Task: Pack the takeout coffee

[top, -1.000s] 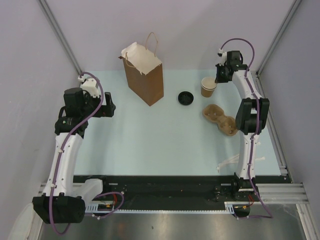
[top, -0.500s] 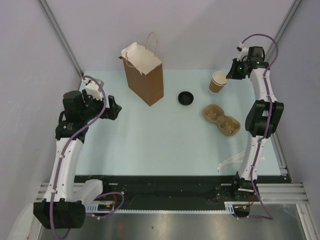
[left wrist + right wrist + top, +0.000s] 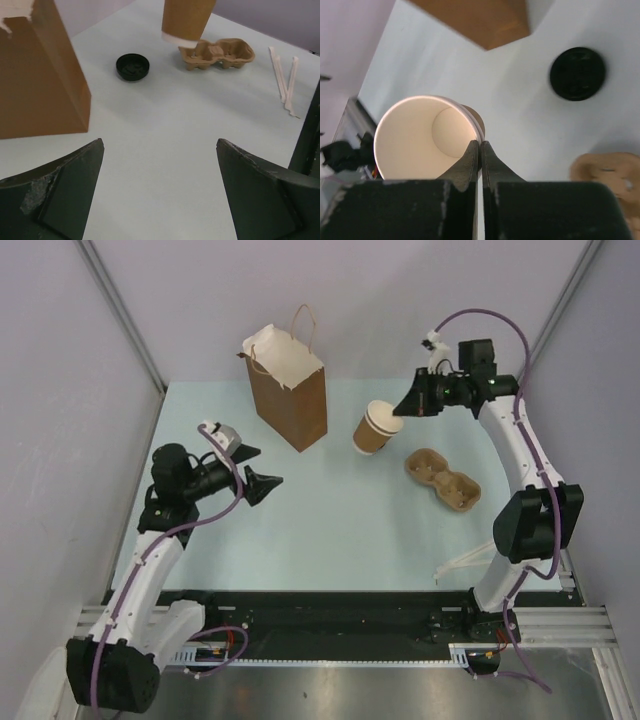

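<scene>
Cup (image 3: 377, 428) carried left — tan, lidless, cream inside

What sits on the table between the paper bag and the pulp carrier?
The black lid, lying flat; the left wrist view shows it clearly.
</scene>
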Motion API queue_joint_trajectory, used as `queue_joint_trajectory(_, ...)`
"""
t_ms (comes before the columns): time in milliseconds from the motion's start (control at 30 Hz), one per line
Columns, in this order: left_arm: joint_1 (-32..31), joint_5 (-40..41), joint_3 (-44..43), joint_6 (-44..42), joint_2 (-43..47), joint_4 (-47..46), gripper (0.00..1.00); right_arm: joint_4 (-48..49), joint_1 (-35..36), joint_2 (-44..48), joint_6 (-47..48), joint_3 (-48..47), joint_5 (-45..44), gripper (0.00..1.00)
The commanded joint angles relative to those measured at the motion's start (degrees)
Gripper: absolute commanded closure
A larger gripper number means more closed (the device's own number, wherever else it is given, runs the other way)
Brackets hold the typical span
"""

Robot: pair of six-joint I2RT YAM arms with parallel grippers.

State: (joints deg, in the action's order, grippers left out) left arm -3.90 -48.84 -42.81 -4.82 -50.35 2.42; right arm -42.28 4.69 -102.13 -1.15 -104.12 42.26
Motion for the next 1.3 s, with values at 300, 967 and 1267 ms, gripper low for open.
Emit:
queue_joint_trajectory(300, -24.04, 19.83, -0.53, -7.84, -5.2, -5.48, 0.0, 1.32, 16.31, 10.89, -4.56, 7.52, 7.13, 1.0)
queue_joint_trajectory(967, -30.9, 18.43, 0.97, -4.94, -5.73, -8.22, 0.0, 4.23, 22.12, 13.97, -7.2, 9.02, 10.12, 1.0)
queue_joint_trajectory(1267, -31.08, 19.39, 1.94, -4.93, -5.47, -5.76, 0.23, 5.63, 21.77, 14.76, -8.34, 8.93, 10.74, 1.0)
